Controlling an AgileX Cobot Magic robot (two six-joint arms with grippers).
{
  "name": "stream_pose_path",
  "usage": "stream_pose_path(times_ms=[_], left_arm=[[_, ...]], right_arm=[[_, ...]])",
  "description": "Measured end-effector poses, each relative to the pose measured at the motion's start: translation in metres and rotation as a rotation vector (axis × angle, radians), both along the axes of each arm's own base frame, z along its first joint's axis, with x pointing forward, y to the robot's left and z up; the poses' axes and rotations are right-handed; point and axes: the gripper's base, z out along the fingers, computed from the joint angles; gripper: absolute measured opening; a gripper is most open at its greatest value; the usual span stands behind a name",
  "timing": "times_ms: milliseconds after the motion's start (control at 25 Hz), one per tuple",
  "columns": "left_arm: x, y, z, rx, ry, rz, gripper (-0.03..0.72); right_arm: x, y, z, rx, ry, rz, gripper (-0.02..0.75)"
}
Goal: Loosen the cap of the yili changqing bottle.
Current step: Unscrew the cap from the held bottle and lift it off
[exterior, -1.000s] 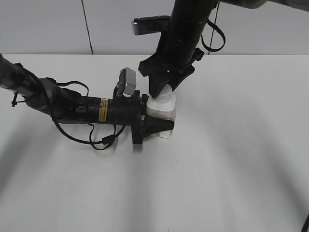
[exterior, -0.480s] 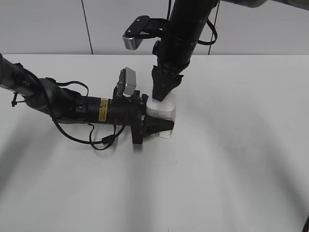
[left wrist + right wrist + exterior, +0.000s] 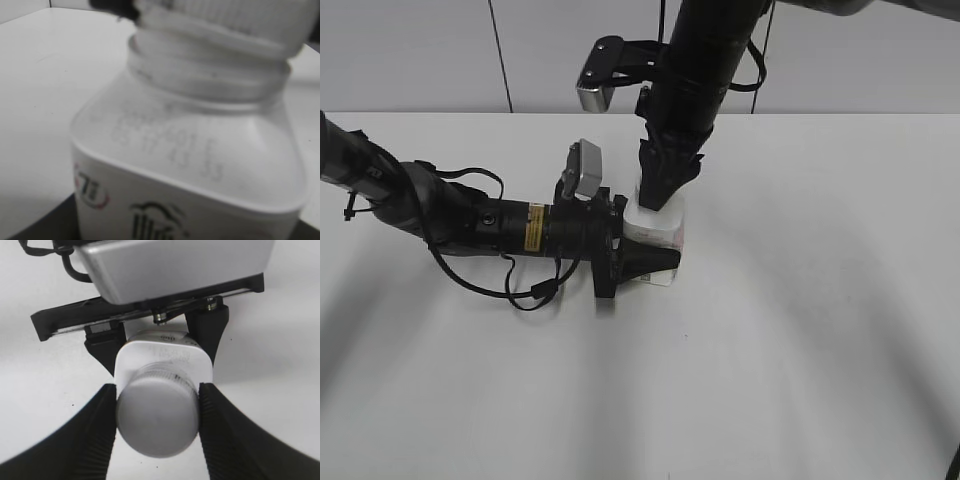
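Note:
The yili changqing bottle (image 3: 660,232) stands upright on the white table, small, squarish and white with pink print. My left gripper (image 3: 645,262) reaches in from the left and is shut on its body. The bottle fills the left wrist view (image 3: 190,165), with a printed date code on its shoulder. My right gripper (image 3: 658,195) comes down from above and is shut on the round white cap (image 3: 157,415), one black finger on each side. In the exterior view the cap is hidden by the right fingers. The ribbed cap edge shows at the top of the left wrist view (image 3: 225,20).
The white table (image 3: 800,330) stretches around the bottle. A grey wall with a dark seam (image 3: 500,55) runs behind it. The left arm with its cables (image 3: 470,225) lies low across the left side of the table.
The right gripper has rotated about the bottle's axis while on the cap; its wrist camera swung round to the upper left. The left arm and bottle stayed put.

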Motion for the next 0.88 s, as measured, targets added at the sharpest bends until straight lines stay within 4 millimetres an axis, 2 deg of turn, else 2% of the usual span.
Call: stream_pose_path(times_ms=[360, 680, 880], left_arm=[[0.0, 0.0, 0.0, 0.001, 0.004, 0.002, 0.397], [0.0, 0.0, 0.0, 0.001, 0.004, 0.002, 0.397], [0.0, 0.0, 0.0, 0.001, 0.004, 0.001, 0.397]], right_arm=[[-0.001, -0.001, 0.004, -0.005, -0.014, 0.009, 0.396], [-0.004, -0.004, 0.023, 0.009, -0.054, 0.004, 0.392], [-0.007, -0.006, 0.037, 0.03, -0.052, -0.086, 0.389]])
